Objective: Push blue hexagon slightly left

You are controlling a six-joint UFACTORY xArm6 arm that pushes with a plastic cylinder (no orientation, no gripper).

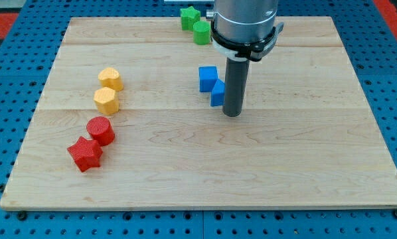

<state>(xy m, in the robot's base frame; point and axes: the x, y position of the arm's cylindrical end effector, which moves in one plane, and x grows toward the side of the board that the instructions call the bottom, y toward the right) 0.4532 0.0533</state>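
Two blue blocks sit near the board's middle top. The upper left one (208,78) looks like a cube. The lower right one (217,93) is partly hidden by my rod, so its shape is unclear. My tip (232,114) rests on the board just to the right of and slightly below this second blue block, touching or almost touching it.
Two green blocks (190,16) (202,32) lie at the top edge, left of the arm. Two yellow blocks (110,78) (106,100) sit at the left. Below them are a red cylinder (100,129) and a red star (84,153). The wooden board (251,172) lies on a blue pegboard.
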